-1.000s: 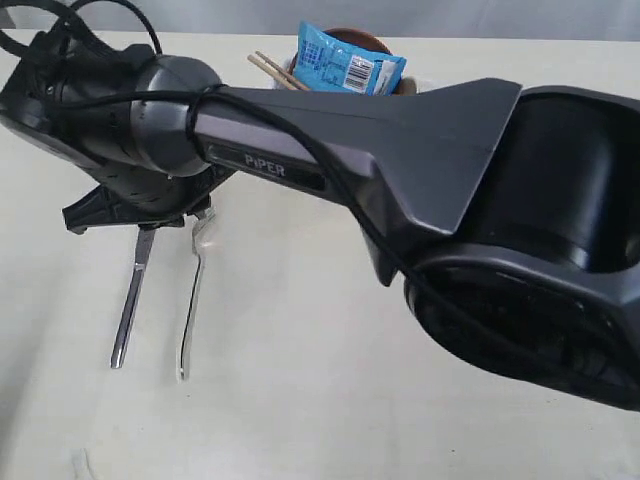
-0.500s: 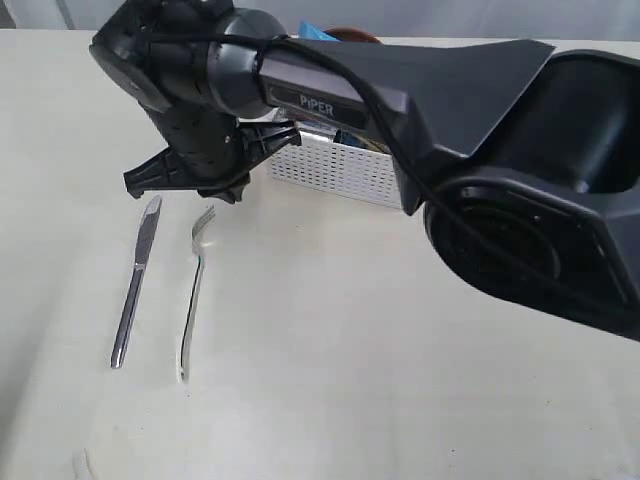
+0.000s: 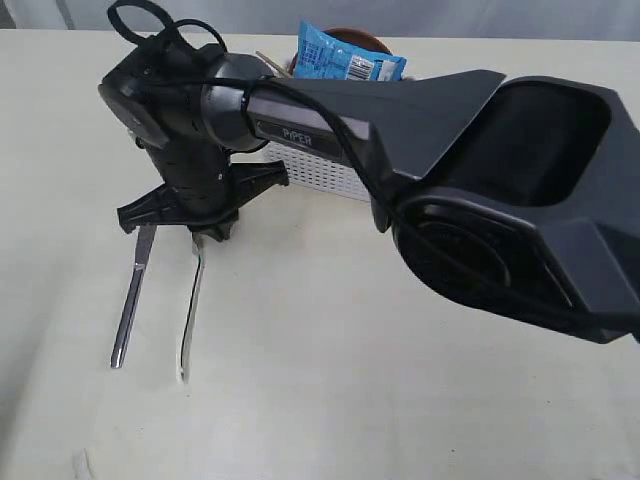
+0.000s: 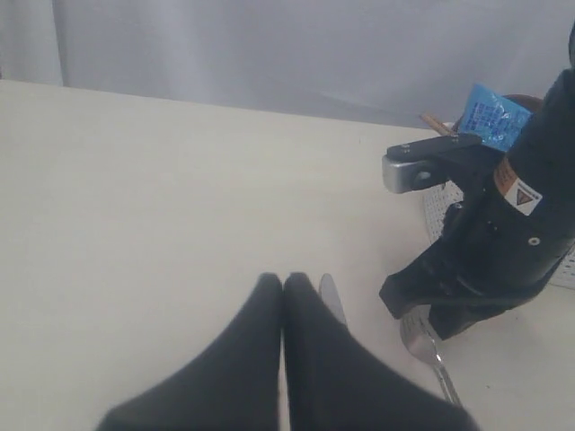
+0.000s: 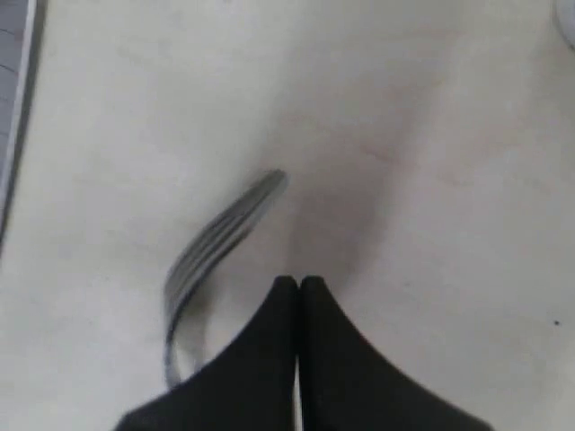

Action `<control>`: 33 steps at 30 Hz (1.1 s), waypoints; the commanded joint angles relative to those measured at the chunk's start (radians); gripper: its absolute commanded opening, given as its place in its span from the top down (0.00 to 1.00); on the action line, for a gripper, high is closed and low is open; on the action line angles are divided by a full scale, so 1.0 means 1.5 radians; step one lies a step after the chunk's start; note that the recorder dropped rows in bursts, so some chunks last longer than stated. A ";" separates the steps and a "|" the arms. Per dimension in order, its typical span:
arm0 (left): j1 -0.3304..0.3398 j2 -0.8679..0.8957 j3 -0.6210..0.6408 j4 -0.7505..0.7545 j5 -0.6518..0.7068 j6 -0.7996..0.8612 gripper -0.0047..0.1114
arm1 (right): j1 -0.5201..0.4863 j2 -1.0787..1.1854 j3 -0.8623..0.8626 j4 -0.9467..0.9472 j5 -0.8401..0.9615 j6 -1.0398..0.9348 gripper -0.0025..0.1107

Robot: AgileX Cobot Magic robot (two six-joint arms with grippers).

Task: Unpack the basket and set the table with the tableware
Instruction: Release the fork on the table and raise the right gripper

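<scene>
A steel knife [image 3: 130,300] and a steel fork [image 3: 190,310] lie side by side on the cream table [image 3: 330,400]. My right gripper [image 3: 208,232] hangs just over their heads, which it hides in the exterior view. In the right wrist view the right gripper [image 5: 298,283] is shut and empty, with the fork [image 5: 216,238] beside its tips. My left gripper [image 4: 283,283] is shut and empty too, held well above the table. The white basket [image 3: 320,172] stands behind the right arm, with chopsticks [image 3: 268,60] and a brown plate's rim [image 3: 355,35] showing.
A blue snack packet [image 3: 345,55] sticks up out of the basket. The right arm's dark body [image 3: 500,220] fills the right half of the exterior view and hides much of the basket. The arm [image 4: 503,224] also shows in the left wrist view.
The right gripper's jaws have closed. It lifted back toward the basket, baring the knife and fork heads, then came down over them again. Knife and fork have not moved.
</scene>
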 commanded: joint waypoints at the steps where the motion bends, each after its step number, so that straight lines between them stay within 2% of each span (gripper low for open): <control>1: 0.001 -0.002 0.002 -0.003 -0.006 0.000 0.96 | -0.002 -0.004 -0.004 0.041 -0.049 -0.020 0.98; 19: 0.001 -0.002 0.002 -0.003 -0.006 0.000 0.96 | -0.001 -0.036 -0.005 0.064 -0.073 -0.035 0.98; 26: 0.001 -0.002 0.002 -0.003 -0.006 0.000 0.96 | -0.001 -0.076 -0.005 0.071 0.035 -0.105 0.98; 33: 0.001 -0.002 0.002 -0.003 -0.006 0.000 0.96 | 0.046 -0.113 -0.004 0.080 0.035 -0.110 0.98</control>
